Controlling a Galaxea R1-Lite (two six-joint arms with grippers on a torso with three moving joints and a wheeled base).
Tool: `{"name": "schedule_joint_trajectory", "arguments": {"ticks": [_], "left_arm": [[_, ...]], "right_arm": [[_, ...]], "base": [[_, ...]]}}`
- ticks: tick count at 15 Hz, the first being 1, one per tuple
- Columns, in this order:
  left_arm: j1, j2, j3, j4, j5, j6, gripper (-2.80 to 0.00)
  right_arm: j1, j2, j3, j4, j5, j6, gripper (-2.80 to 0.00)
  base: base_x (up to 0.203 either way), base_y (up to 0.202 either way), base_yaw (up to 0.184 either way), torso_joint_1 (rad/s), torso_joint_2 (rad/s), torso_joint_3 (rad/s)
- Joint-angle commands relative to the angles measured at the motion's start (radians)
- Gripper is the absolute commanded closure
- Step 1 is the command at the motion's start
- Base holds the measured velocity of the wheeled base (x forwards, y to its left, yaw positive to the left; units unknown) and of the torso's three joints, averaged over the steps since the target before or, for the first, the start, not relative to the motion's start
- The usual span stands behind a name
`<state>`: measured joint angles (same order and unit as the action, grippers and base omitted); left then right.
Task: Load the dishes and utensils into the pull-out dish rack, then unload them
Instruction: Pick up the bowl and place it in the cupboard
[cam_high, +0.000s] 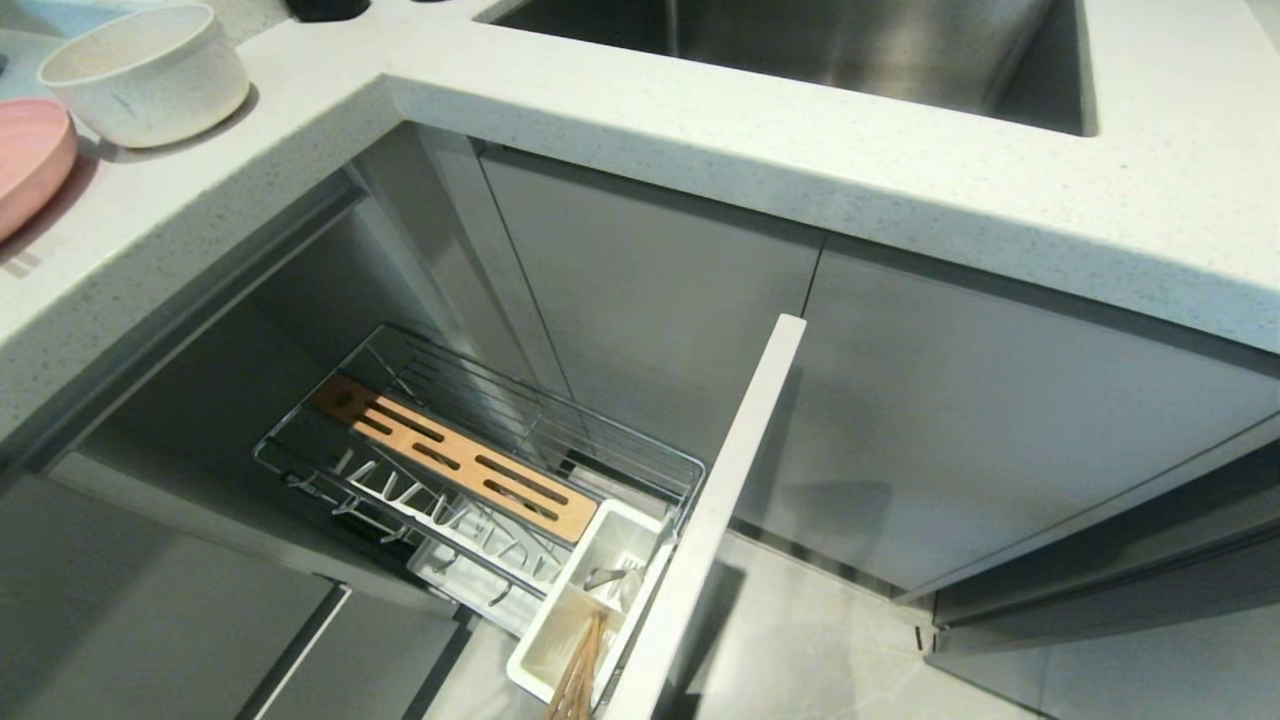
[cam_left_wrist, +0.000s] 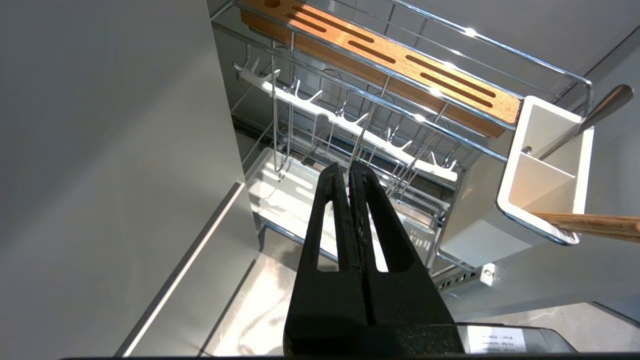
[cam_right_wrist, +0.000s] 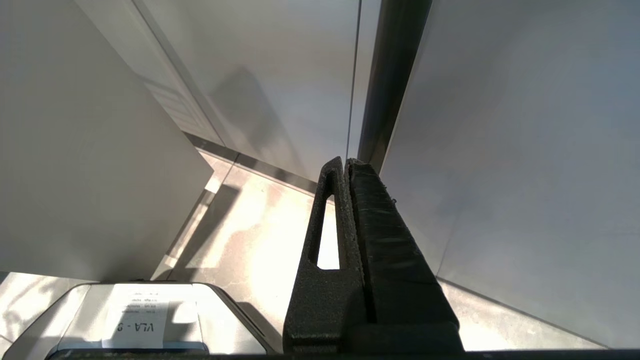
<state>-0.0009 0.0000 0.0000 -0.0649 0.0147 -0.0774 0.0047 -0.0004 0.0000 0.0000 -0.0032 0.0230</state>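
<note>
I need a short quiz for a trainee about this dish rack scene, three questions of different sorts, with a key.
1. True or false: the white bowl sits in the pull-out dish rack.
2. Which compartment thing holds the chopsticks? A) wooden strip B) utensil caddy C) sink
3. Fill in: the left claw is ____.

Key: 1 false, it stands on the counter; 2 B; 3 shut.

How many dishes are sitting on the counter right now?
2. A white bowl stands at the counter's far left corner, and a pink plate lies beside it, cut off by the picture's left edge. More may sit out of view.
</note>
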Motion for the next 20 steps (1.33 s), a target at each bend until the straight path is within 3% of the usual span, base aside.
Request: {"name": "schedule_joint_trajectory", "arguments": {"ticks": [1, 4, 6, 10, 13, 15, 17, 20], "left_arm": [[-0.001, 0.002, 0.025, -0.001, 0.001, -0.002, 0.00], [-0.001, 0.002, 0.013, -0.004, -0.001, 0.015, 0.00], [-0.001, 0.004, -0.114, 0.010, -0.006, 0.018, 0.00], [-0.001, 0.125, -0.644, 0.170, -0.048, 0.023, 0.00], [0.000, 0.415, -1.057, 0.246, -0.053, 0.028, 0.00], [-0.003, 0.621, -1.259, 0.272, -0.001, 0.062, 0.00], [-0.050, 0.804, -1.434, 0.284, 0.100, 0.137, 0.00], [-0.083, 1.022, -1.570, 0.293, 0.192, 0.186, 0.00]], "right_arm": [[0.000, 0.000, 0.002, 0.000, 0.000, 0.000, 0.00], [0.001, 0.000, 0.002, 0.000, 0.000, 0.000, 0.00], [0.000, 0.000, 0.002, 0.000, 0.000, 0.000, 0.00], [0.001, 0.000, 0.002, 0.000, 0.000, 0.000, 0.00], [0.001, 0.000, 0.002, 0.000, 0.000, 0.000, 0.00], [0.001, 0.000, 0.002, -0.001, 0.000, 0.000, 0.00], [0.000, 0.000, 0.002, 0.000, 0.000, 0.000, 0.00], [0.001, 0.000, 0.002, 0.000, 0.000, 0.000, 0.00]], "base": [[0.000, 0.000, 0.000, 0.007, 0.00, -0.025], [0.000, 0.000, 0.000, 0.000, 0.00, 0.000], [0.000, 0.000, 0.000, 0.000, 0.00, 0.000], [0.000, 0.000, 0.000, 0.000, 0.00, 0.000], [0.000, 0.000, 0.000, 0.000, 0.00, 0.000], [0.000, 0.000, 0.000, 0.000, 0.00, 0.000], [0.000, 0.000, 0.000, 0.000, 0.00, 0.000], [0.000, 0.000, 0.000, 0.000, 0.00, 0.000]]}}
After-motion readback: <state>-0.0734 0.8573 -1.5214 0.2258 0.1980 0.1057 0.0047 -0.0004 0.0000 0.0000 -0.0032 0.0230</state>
